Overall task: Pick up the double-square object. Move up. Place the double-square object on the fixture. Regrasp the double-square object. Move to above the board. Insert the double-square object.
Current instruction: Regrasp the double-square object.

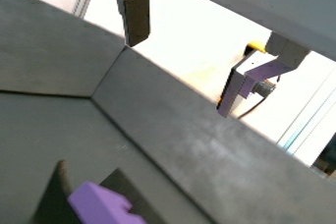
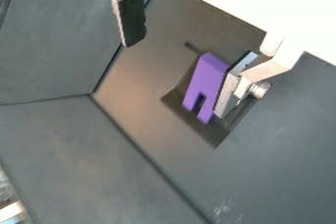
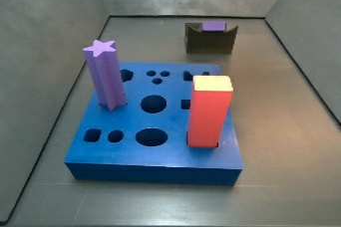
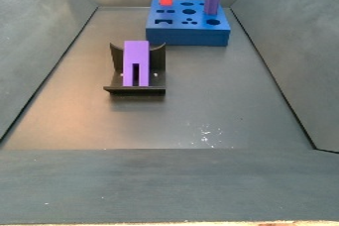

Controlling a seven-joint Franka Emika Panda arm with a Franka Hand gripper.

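The light-purple double-square object (image 4: pixel 137 61) rests on the dark fixture (image 4: pixel 133 83), with its notched end down, in both side views (image 3: pixel 213 27). My gripper (image 2: pixel 182 76) is open and empty, well above the floor. Its dark pad (image 2: pixel 132 22) and silver finger (image 2: pixel 252 76) stand wide apart. In a wrist view the object (image 2: pixel 203 88) shows below, close beside the silver finger. In a wrist view (image 1: pixel 105 205) it shows at the frame's edge, away from the gripper (image 1: pixel 184 76). The blue board (image 3: pixel 160 121) lies apart from the fixture (image 3: pixel 210 42).
A tall purple star-topped column (image 3: pixel 106 72) and a red-orange block (image 3: pixel 209 112) stand in the board, which also shows in a side view (image 4: pixel 188 27). Grey sloped walls enclose the dark floor (image 4: pixel 199 101).
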